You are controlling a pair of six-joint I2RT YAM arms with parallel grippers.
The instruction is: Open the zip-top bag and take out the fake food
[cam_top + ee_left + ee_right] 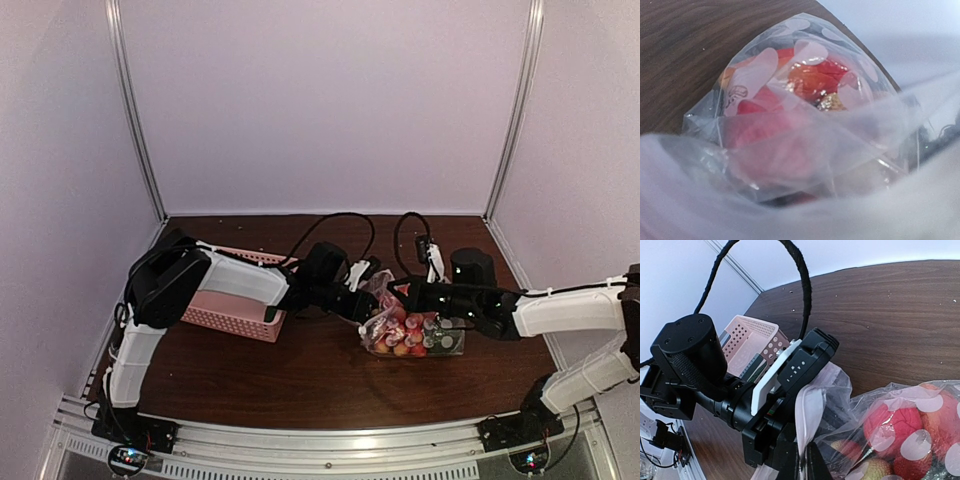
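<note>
With the left gripper (370,288) clamped on the zip-top bag (445,340) and the right gripper (410,292) nearly closed, all the fake food (810,80) sits inside.

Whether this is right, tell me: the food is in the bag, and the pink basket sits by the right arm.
Not quite. The top view shows the basket by the left arm, not the right. The food is in the bag, as you said.
</note>
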